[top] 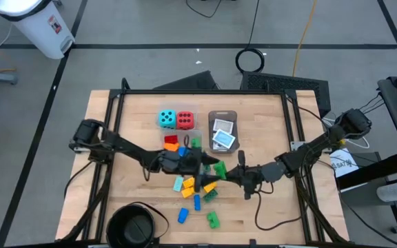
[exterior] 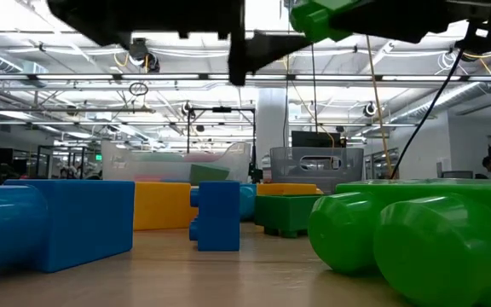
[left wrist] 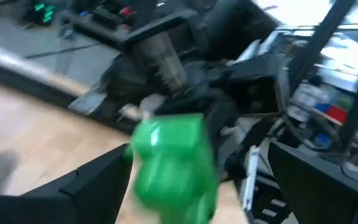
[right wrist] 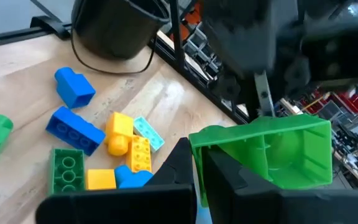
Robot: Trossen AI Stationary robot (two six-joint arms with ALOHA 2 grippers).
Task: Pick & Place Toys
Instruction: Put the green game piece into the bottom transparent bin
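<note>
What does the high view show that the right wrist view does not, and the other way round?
Only the high view shows the teal die and red die, the white cards in their dark grey tub, and both arms meeting mid-table. Only the right wrist view shows the hollow underside of the green brick held by the right gripper. Both show loose bricks and the black bowl.

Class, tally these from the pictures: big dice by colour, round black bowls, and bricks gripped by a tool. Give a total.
Teal die: 1
Red die: 1
Round black bowl: 1
Green brick gripped by the right tool: 1
Total: 4
</note>
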